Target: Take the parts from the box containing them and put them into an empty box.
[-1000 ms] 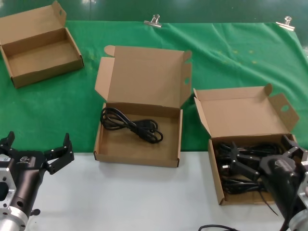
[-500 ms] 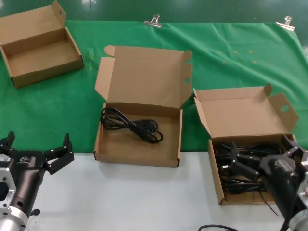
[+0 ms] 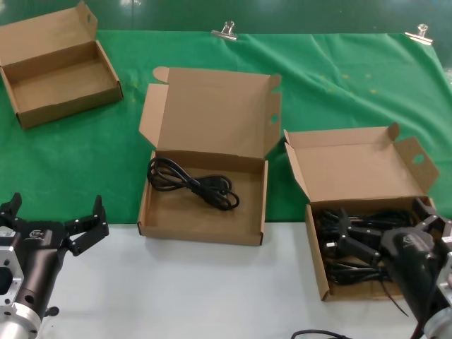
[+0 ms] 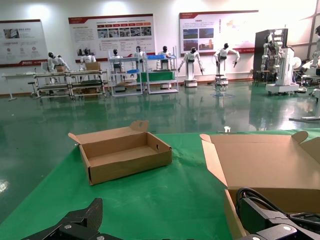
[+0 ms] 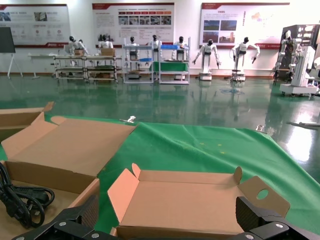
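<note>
Head view: right gripper [image 3: 424,222] is down over the box containing them [image 3: 357,205], fingers spread wide w/ nothing clamped, black power cords [image 3: 353,236] piled just beneath and to its left inside the tray. Left gripper [image 3: 53,215] sits low at the near left over the white table [image 3: 198,289], fingers apart too, holding nothing. Just ahead and to its right is the squarish box [image 3: 205,205], lid up, w/ one coiled cord [image 3: 191,183] already lying inside. Third box [image 3: 60,70] sits well ahead of left gripper on the green cloth [image 3: 339,85].
</note>
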{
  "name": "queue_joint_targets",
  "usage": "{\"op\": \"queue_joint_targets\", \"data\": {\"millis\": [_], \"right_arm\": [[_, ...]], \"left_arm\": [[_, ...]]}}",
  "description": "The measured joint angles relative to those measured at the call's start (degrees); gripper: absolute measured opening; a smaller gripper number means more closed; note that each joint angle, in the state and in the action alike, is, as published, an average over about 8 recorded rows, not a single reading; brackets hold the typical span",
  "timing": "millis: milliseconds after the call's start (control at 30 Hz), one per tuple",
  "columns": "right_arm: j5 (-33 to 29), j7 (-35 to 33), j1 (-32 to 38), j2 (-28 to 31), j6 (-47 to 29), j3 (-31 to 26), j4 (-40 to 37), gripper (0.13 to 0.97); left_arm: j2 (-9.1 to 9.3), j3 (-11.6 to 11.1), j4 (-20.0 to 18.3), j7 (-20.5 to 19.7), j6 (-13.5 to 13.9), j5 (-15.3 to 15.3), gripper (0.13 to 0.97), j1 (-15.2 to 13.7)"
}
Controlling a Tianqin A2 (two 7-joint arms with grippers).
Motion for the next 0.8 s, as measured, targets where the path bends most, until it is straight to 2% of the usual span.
{"op": "queue_joint_targets", "data": {"millis": [800], "right_arm": [[0.0,0.0,0.0,0.0,0.0,0.0,0.0,0.966]], "left_arm": [[0.0,0.0,0.0,0.0,0.0,0.0,0.966,0.0]]}}
